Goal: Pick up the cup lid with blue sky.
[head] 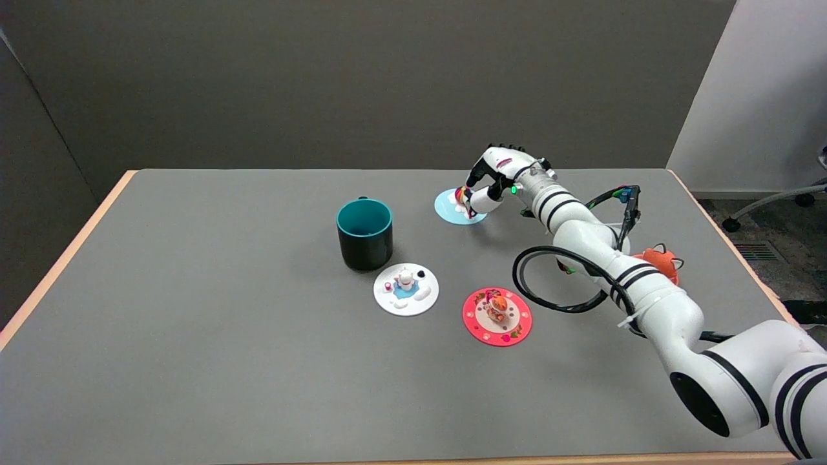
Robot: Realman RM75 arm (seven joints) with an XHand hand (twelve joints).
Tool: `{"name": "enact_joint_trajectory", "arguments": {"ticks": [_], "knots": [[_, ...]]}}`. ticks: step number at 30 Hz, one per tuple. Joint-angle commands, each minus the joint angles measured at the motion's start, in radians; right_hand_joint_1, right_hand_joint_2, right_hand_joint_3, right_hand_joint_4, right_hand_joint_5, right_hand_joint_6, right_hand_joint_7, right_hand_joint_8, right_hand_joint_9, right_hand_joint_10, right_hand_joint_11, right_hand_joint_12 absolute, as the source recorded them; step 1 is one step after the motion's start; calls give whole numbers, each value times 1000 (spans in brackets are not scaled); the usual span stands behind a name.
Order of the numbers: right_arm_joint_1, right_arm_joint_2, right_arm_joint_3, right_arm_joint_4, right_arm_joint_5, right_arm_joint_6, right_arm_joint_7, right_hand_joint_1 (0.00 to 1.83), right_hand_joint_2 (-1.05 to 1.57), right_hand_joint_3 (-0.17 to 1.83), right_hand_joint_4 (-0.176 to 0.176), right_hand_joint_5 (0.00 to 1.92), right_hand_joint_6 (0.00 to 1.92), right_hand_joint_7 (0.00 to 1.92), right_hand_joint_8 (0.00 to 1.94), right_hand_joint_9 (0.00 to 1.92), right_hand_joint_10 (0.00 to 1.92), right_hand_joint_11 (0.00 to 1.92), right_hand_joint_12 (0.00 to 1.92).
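One right hand point(494, 177) seemingly pinches the round, glossy sky-blue lid's point(452, 210) figurine knob.

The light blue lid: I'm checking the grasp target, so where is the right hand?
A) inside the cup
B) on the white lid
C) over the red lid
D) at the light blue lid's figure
D: the right hand has its fingers at the figure on the light blue lid.

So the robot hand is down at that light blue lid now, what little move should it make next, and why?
Probably close a bit firmer on the knob and lift straight up. The robot hand is at the sky-blue lid, fingers around its little figure, yet the lid seems to lie flat on the table. Whether the grip is already firm I cannot tell. Lifting straight keeps it clear of the teal cup.
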Motion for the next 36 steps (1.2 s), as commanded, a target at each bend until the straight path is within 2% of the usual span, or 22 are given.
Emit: {"name": "enact_joint_trajectory", "arguments": {"ticks": [1,13,27,29,33,36], "knots": [[-4,-1,-3,-15,12,2,1,937,716,736,-175,794,228,667,521,311,783,374,522],[20,-25,-20,15,12,22,17,927,700,731,-154,674,190,725,434,343,709,385,480],[45,-45,-32,101,12,63,43,927,696,734,-153,663,188,728,431,344,709,385,480],[50,-48,-32,115,12,69,52,936,637,784,-127,494,168,836,354,366,713,384,496],[60,-50,-35,132,9,77,56,938,604,823,-116,464,167,875,236,425,652,374,511],[69,-51,-42,141,11,86,56,938,594,835,-115,459,167,871,232,458,604,371,515]]}}
